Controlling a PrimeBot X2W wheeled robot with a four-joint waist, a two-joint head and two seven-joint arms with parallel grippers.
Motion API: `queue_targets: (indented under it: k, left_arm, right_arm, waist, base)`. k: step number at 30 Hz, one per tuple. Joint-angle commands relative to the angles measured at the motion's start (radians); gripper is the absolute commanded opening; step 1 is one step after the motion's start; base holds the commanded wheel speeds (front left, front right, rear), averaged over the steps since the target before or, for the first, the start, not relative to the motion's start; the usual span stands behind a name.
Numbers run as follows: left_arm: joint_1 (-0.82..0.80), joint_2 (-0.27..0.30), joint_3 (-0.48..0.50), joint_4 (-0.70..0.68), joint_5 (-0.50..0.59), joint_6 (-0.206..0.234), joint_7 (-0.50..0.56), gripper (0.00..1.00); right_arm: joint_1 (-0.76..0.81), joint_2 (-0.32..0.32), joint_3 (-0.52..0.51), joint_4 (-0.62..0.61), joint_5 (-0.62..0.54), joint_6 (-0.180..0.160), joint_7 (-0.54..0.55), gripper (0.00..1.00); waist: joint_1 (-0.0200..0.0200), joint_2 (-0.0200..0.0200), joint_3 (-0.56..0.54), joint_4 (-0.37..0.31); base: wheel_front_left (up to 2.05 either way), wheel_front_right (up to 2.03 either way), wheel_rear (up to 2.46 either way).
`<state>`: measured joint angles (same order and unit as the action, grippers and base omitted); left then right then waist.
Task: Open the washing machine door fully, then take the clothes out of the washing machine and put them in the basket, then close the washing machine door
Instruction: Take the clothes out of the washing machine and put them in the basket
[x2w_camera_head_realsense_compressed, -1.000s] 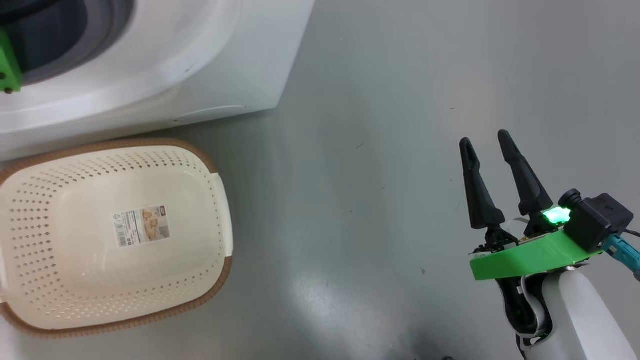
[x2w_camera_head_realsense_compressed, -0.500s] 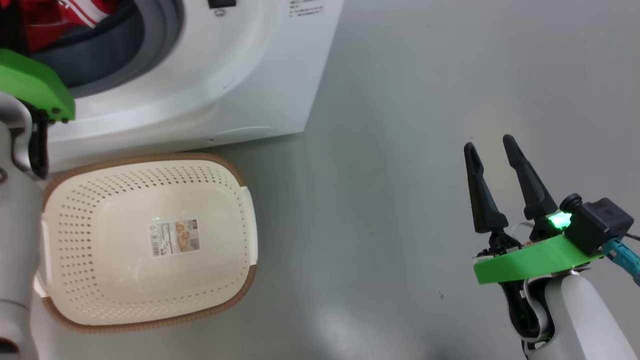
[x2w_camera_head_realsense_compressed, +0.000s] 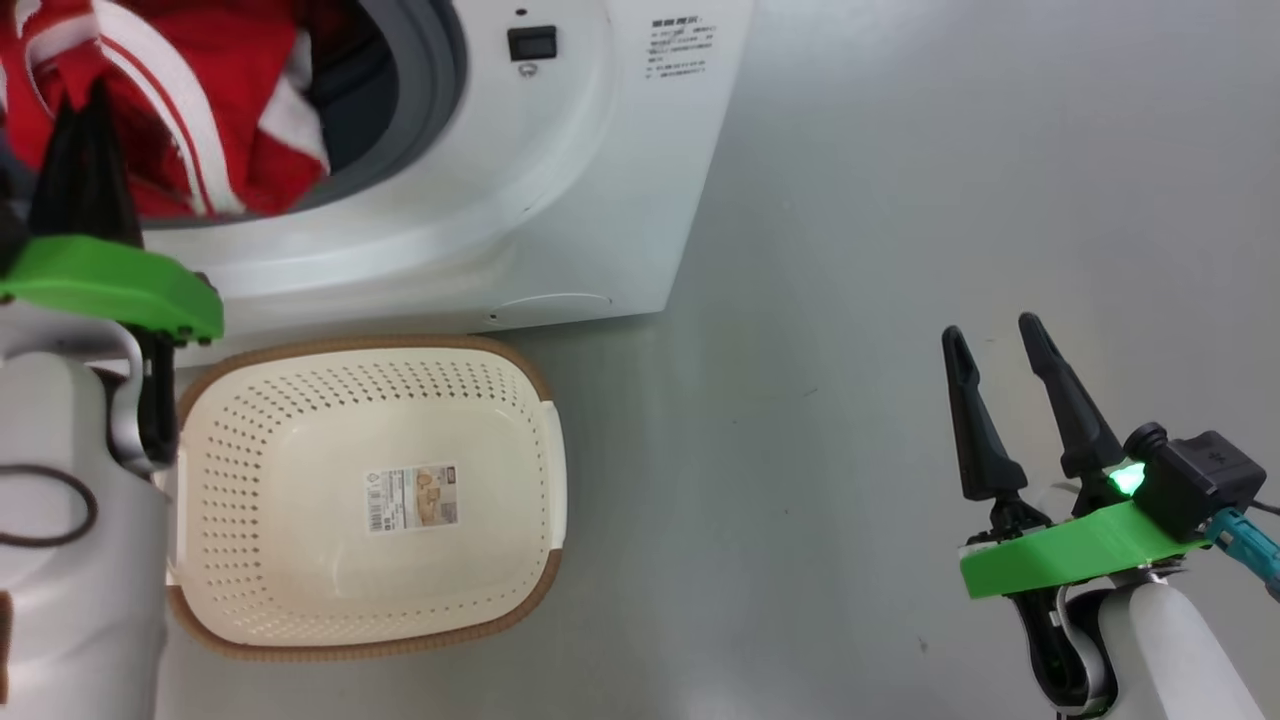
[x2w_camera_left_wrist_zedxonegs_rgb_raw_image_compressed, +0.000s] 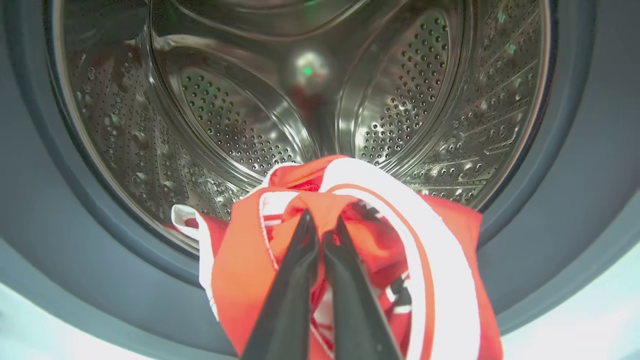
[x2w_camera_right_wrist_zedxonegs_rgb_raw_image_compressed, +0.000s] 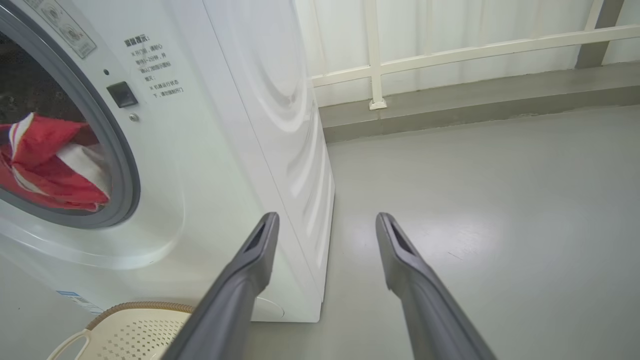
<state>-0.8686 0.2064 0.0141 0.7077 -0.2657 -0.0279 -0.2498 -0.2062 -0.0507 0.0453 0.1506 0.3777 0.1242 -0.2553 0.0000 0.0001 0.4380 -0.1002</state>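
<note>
Left gripper (x2w_camera_left_wrist_zedxonegs_rgb_raw_image_compressed: 322, 222) fingers clamp the clothes (x2w_camera_left_wrist_zedxonegs_rgb_raw_image_compressed: 440, 260) at six o'clock of the washing machine (x2w_camera_head_realsense_compressed: 560, 200) mouth; right gripper (x2w_camera_head_realsense_compressed: 985, 328) fingers stand apart.

White forearms (x2w_camera_head_realsense_compressed: 1170, 650), green wrist brackets (x2w_camera_head_realsense_compressed: 1080, 545), black tapered fingers (x2w_camera_head_realsense_compressed: 975, 430), teal cable (x2w_camera_head_realsense_compressed: 1245, 540) (small green light (x2w_camera_head_realsense_compressed: 1128, 480))

I see the red, white-striped clothes (x2w_camera_head_realsense_compressed: 200, 110) bunched in the open mouth of the washing machine (x2w_camera_head_realsense_compressed: 560, 150); the cream basket (x2w_camera_head_realsense_compressed: 330, 385) stands just at its six o'clock.
</note>
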Motion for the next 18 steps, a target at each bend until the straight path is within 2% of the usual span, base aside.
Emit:
queue_targets:
  k: [1,18]
  left_arm:
    - [0.037,0.03,0.043,-0.063,0.021,-0.011,-0.012,0.0]
    - [0.262,-0.098,0.187,-0.426,0.114,-0.082,-0.012,0.0]
  right_arm:
    - [0.021,0.0,0.017,-0.02,-0.004,0.007,-0.006,1.0]
    - [0.042,0.0,0.001,-0.019,-0.01,0.007,-0.006,1.0]
  waist:
    - [0.0,-0.0001,-0.013,0.013]
    - [0.0,-0.0001,-0.051,0.042]
  base:
    - [0.0,0.0,0.0]
    - [0.0,0.0,0.0]
